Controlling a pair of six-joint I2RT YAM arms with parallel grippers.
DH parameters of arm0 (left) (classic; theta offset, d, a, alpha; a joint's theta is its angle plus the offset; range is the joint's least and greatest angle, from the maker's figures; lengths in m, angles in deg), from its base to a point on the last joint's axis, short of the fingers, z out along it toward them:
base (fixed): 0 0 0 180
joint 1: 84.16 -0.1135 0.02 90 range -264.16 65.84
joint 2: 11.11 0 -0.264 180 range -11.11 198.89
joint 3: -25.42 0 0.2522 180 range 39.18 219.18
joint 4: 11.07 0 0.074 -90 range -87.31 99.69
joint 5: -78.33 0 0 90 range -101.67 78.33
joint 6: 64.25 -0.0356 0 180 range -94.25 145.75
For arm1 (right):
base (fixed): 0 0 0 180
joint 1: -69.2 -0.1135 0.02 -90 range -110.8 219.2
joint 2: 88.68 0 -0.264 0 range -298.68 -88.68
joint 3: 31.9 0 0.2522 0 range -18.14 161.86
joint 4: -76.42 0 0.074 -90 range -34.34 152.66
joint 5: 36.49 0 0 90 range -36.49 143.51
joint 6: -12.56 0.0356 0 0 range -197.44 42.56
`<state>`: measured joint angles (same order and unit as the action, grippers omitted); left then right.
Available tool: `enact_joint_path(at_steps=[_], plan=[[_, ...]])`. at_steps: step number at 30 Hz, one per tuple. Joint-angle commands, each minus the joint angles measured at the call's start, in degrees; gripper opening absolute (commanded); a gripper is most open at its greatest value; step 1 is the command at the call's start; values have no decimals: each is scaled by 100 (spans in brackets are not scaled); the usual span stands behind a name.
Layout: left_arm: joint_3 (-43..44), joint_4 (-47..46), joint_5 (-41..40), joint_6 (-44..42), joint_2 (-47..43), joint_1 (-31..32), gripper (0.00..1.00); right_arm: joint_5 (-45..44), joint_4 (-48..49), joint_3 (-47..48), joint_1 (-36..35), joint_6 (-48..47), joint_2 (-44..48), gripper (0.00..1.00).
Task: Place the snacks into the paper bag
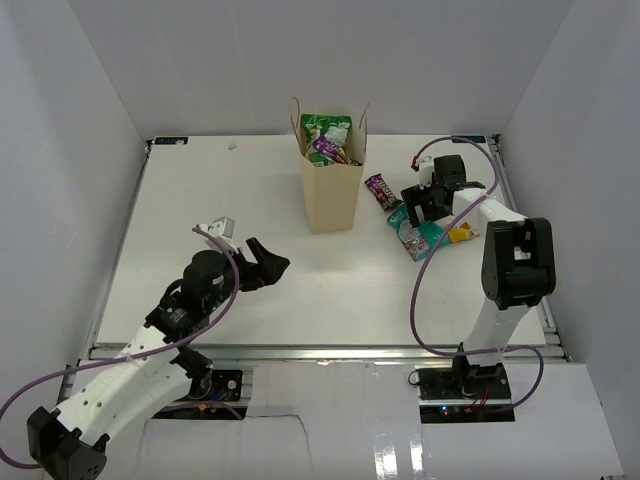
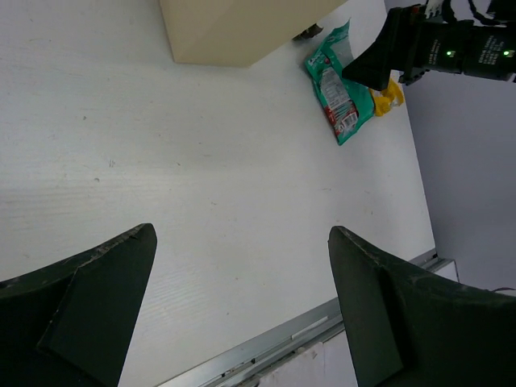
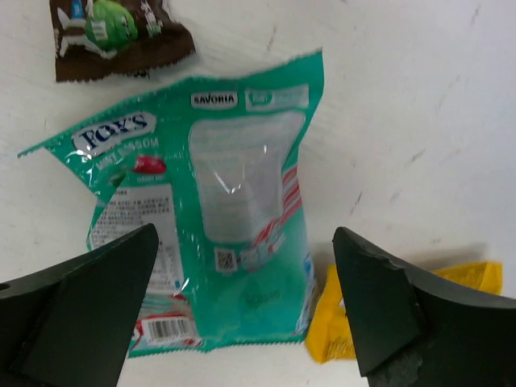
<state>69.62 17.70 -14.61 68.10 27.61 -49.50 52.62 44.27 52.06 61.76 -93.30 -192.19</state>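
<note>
My top camera looked down from six o'clock; both wrist cameras shared the teal packet (image 3: 234, 218) at three o'clock, right nearest.

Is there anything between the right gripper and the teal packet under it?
Nothing visible is. The right gripper hangs open over the teal packet; the yellow packet lies at its side, the brown packet past its top edge.

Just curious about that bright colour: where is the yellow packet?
In the top view, the yellow packet lies on the right side, just beside the teal bag.
</note>
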Motion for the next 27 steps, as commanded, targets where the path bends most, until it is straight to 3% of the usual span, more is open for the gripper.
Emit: enact_joint_path(at_steps=[1,5,10,14,17,22,27], plan=[[-73,55,-31,142,-338,-11,98,527,38,442,111,-259,-397,94],[-99,152,-119,212,-462,-11,98,1309,-339,635,269,-383,-662,69],[-12,152,-84,204,-304,-11,98,1899,-551,636,436,-488,-698,52],[33,91,-5,160,-128,-11,98,2171,-613,478,559,-603,-522,19],[41,64,21,142,-93,-11,98,2600,-604,267,674,-873,-92,8],[-2,55,-22,116,-189,-11,98,4208,-236,-269,902,-1376,1487,8],[-11,-32,-40,54,-189,-11,98,5124,-112,265,492,-614,2299,8]])
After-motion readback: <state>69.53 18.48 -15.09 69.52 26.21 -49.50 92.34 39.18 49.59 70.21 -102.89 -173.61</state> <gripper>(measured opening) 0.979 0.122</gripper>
